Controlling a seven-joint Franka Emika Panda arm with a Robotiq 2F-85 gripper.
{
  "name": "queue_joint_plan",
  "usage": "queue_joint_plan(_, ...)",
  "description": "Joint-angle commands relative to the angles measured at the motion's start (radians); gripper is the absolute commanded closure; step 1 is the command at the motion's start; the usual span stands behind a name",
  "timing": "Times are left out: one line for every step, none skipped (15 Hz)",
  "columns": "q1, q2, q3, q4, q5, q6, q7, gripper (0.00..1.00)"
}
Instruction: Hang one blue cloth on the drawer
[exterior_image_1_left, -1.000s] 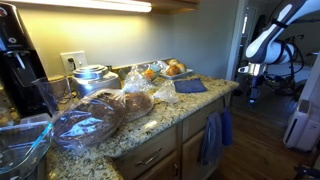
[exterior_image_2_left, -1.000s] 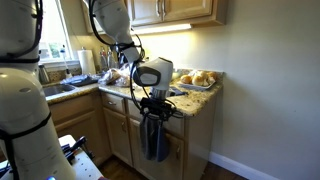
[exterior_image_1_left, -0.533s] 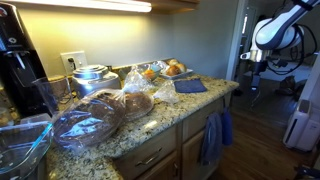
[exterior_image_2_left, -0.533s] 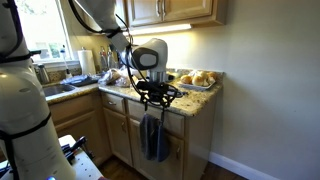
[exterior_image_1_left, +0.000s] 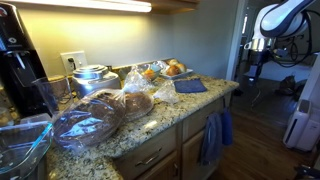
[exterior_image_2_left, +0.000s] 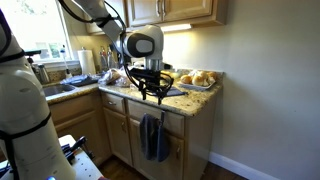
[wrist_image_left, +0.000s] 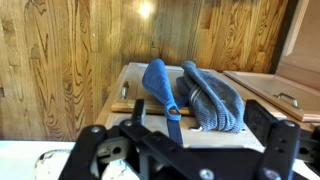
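The royal-blue cloth (wrist_image_left: 157, 84) hangs over the top edge of the drawer (wrist_image_left: 128, 106), next to a duller grey-blue towel (wrist_image_left: 214, 97). In an exterior view both hang at the drawer front (exterior_image_1_left: 198, 120), the blue cloth (exterior_image_1_left: 227, 127) on the outer side. My gripper (wrist_image_left: 185, 150) is open and empty, well above the cloths. It shows right of the counter corner in one exterior view and above the counter edge in the other, with the hanging cloths (exterior_image_2_left: 153, 137) below it.
A small flat-folded blue cloth (exterior_image_1_left: 190, 86) lies on the granite counter (exterior_image_1_left: 150, 120). Bagged bread (exterior_image_1_left: 95, 118), a tray of rolls (exterior_image_1_left: 172, 69) and a coffee machine (exterior_image_1_left: 15, 60) stand on it. Wooden floor fills much of the wrist view.
My gripper has risen from beside the hanging cloths to above counter height, open and empty. The cloths stay hanging on the drawer.
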Motion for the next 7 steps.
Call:
queue_joint_plan(0.003,-0.014,0.003,0.001,-0.001,-0.003,0.029,0.0)
queue_joint_plan(0.005,-0.02,0.006,0.001,-0.001,-0.003,0.033,0.0)
queue_joint_plan(0.006,-0.019,0.006,0.001,-0.001,-0.003,0.033,0.0)
queue_joint_plan(0.005,-0.015,0.006,0.001,-0.001,-0.003,0.032,0.0)
queue_joint_plan(0.005,-0.011,0.006,0.002,-0.001,-0.002,0.032,0.0)
queue_joint_plan(0.005,-0.01,0.006,0.002,-0.001,-0.002,0.031,0.0)
queue_joint_plan(0.005,-0.01,0.006,0.002,-0.001,-0.002,0.031,0.0)
